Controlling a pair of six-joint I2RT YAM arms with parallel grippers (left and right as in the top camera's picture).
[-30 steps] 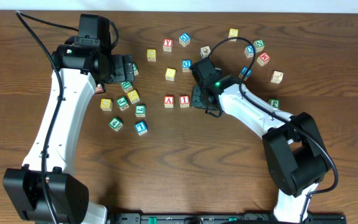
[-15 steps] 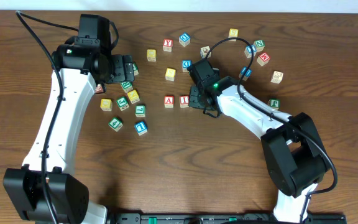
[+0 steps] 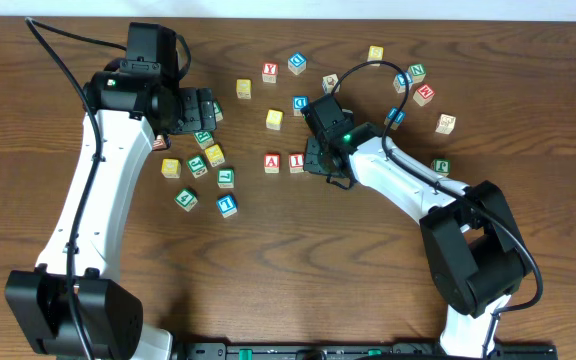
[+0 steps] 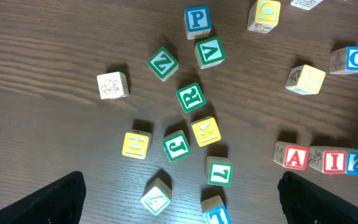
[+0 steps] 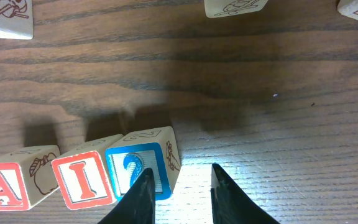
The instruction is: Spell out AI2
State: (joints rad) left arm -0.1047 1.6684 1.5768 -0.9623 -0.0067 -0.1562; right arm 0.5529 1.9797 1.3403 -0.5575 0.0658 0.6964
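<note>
AI2 (image 3: 293, 162) is showing only in part from overhead. The A cube (image 3: 272, 162) is sitting on the table (image 3: 368, 285) with the I cube (image 3: 297, 161) a small gap off its right side. The right gripper (image 3: 318, 162) is hanging just beyond the I cube and covering whatever lies there, so from here I cannot tell how its jaws stand. The left gripper (image 3: 204, 110) is hovering well to the upper left of the A cube, over a cluster of loose cubes.

Through the left wrist camera I am reading the whole row at the right edge: A, then I, then the 2 cube (image 4: 356, 163) on the far side from the A cube. The left fingers (image 4: 48, 199) are standing wide apart at the bottom corners, gripping nothing. Left of the A cube I am reading a green R cube (image 4: 191, 97), a yellow K cube (image 4: 206, 131) and a green J cube (image 4: 176, 146). Above the A cube a blue D cube (image 4: 353, 59) is lying.

Through the right wrist camera the red-framed A and I and the blue-framed 2 are sitting side by side, with a small gap between A and I. The right fingers (image 5: 229, 193) are standing at a narrow gap with bare wood and part of the 2 cube between them. One finger is overlapping the corner of the 2 cube farthest from the A cube; I cannot tell whether they are touching.
</note>
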